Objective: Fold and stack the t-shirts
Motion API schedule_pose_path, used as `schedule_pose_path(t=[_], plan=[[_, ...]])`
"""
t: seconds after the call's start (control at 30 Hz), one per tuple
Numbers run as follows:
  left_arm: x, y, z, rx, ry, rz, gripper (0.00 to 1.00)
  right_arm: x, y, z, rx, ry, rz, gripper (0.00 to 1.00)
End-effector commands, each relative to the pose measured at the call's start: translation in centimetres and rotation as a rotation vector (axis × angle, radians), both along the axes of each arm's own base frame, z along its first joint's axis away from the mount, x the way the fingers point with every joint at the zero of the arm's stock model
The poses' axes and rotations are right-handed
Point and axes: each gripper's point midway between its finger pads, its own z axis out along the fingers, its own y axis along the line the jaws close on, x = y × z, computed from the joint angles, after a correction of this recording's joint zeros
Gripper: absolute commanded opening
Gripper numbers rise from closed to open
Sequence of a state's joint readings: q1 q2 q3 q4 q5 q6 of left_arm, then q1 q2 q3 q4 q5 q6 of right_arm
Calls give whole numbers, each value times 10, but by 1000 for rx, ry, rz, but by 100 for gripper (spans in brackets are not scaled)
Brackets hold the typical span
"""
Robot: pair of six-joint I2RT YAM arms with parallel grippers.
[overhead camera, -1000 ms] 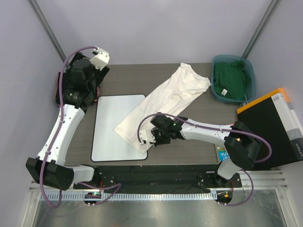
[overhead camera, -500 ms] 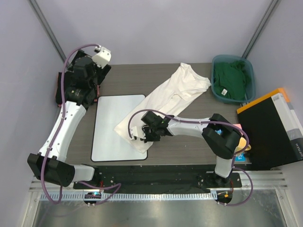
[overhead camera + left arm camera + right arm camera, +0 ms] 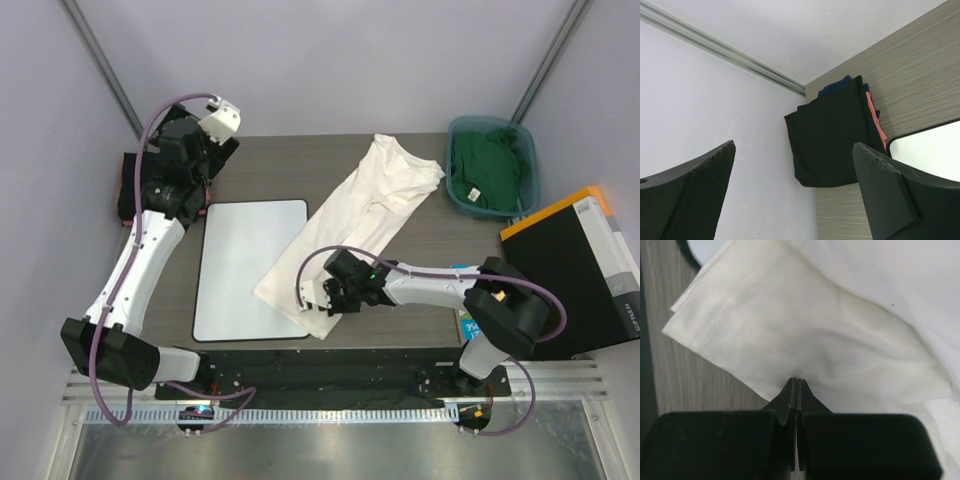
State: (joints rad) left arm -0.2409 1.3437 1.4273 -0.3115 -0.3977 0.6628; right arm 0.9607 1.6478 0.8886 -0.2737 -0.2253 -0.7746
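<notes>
Watching the overhead feed, I am seeing the grey wood-grain table [image 3: 290,170] carrying nearly everything. The white t-shirt [image 3: 372,200] is lying stretched diagonally across its middle, with the collar end pointing toward the far right. Its hem end is reaching the near edge and overlapping the near right corner of the white board [image 3: 250,265]. That board is lying flat on the left half of the table.

Off the right side a black box [image 3: 575,275] with an orange edge is sitting. At the far right corner a blue bin [image 3: 533,165] is holding a crumpled green t-shirt [image 3: 485,170].

On the left wrist feed a folded pile of dark t-shirts [image 3: 832,135] is resting in the far left corner against the wall. A pinkish-red t-shirt [image 3: 875,120] is peeking out along one side of it.

My left gripper [image 3: 794,147] is hanging above that corner with its jaws spread wide, holding nothing. My right gripper [image 3: 796,384] is lying low at the white shirt's near end, jaws pressed together and pushing on the cloth beside the hem.
</notes>
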Motion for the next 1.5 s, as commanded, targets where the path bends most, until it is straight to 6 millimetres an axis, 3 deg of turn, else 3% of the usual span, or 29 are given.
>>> schedule_pose_path(t=[0.0, 0.17, 0.27, 0.33, 0.37, 0.43, 0.5, 0.57, 0.6, 0.63, 0.7, 0.73, 0.77, 0.8, 0.83, 0.9, 0.93, 0.97, 1.0, 1.03, 1.07, 1.1, 1.13, 1.2, 1.23, 1.27, 1.4, 1.47], plan=[[7, -6, 28, -16, -89, -25, 100, -48, -73, -25, -194, 125, -24, 1], [7, -11, 24, -23, -71, -52, 100, -60, -103, -28, -238, 138, -20, 1], [5, -22, 8, -11, -27, -110, 100, -49, -104, -18, -213, 116, -37, 2], [4, -32, -5, 17, 7, -144, 100, -37, -97, 0, -164, 106, -68, 20], [3, -33, -8, 22, 14, -148, 100, -26, -82, 21, -90, 97, -78, 25], [1, -39, -17, 23, 33, -163, 100, -5, -72, 54, 21, 60, -124, 37], [-1, -41, -20, 15, 36, -167, 100, 19, -51, 98, 176, 2, -170, 41], [-3, -40, -24, 1, 46, -162, 100, 40, -40, 125, 264, -67, -237, 42], [-6, -40, -22, -6, 39, -160, 100, 67, -36, 138, 299, -172, -304, 39], [-8, -40, -24, -11, 45, -160, 100, 83, -35, 131, 276, -204, -348, 21], [-15, -41, -23, -34, 37, -173, 100, 134, -42, 140, 242, -369, -492, 1], [-17, -41, -29, -37, 47, -176, 100, 156, -52, 137, 228, -404, -556, 1], [-20, -42, -31, -48, 50, -182, 100, 176, -57, 119, 192, -424, -609, 1], [-23, -42, -33, -59, 50, -183, 100, 203, -57, 131, 255, -495, -666, 1], [-27, -43, -37, -69, 54, -188, 100, 223, -75, 124, 222, -524, -733, 1], [-33, -44, -50, -80, 76, -201, 100, 261, -84, 107, 189, -528, -818, 1], [-38, -48, -49, -84, 72, -230, 100, 289, -101, 121, 188, -577, -897, 1], [-40, -48, -52, -80, 73, -241, 100, 303, -109, 98, 139, -568, -931, 1], [-43, -50, -60, -77, 85, -253, 100, 317, -117, 99, 132, -588, -973, 1], [-44, -50, -60, -73, 77, -261, 100, 338, -123, 120, 158, -643, -1028, 1], [-44, -50, -62, -68, 78, -262, 100, 352, -133, 107, 136, -651, -1061, 1], [-44, -48, -67, -50, 86, -262, 100, 362, -136, 111, 137, -669, -1080, 1], [-41, -46, -65, -39, 73, -250, 100, 379, -142, 129, 160, -714, -1120, 1], [-37, -44, -66, -24, 67, -238, 100, 394, -144, 112, 123, -719, -1140, 1], [-34, -44, -69, -21, 75, -232, 100, 406, -145, 125, 137, -748, -1151, 1], [-31, -45, -67, -19, 75, -232, 100, 413, -148, 123, 130, -748, -1158, 1], [-16, -42, -62, -3, 67, -193, 100, 439, -147, 97, 83, -725, -1145, 1], [-7, -42, -61, 13, 73, -181, 100, 442, -150, 77, 43, -693, -1126, 1]])
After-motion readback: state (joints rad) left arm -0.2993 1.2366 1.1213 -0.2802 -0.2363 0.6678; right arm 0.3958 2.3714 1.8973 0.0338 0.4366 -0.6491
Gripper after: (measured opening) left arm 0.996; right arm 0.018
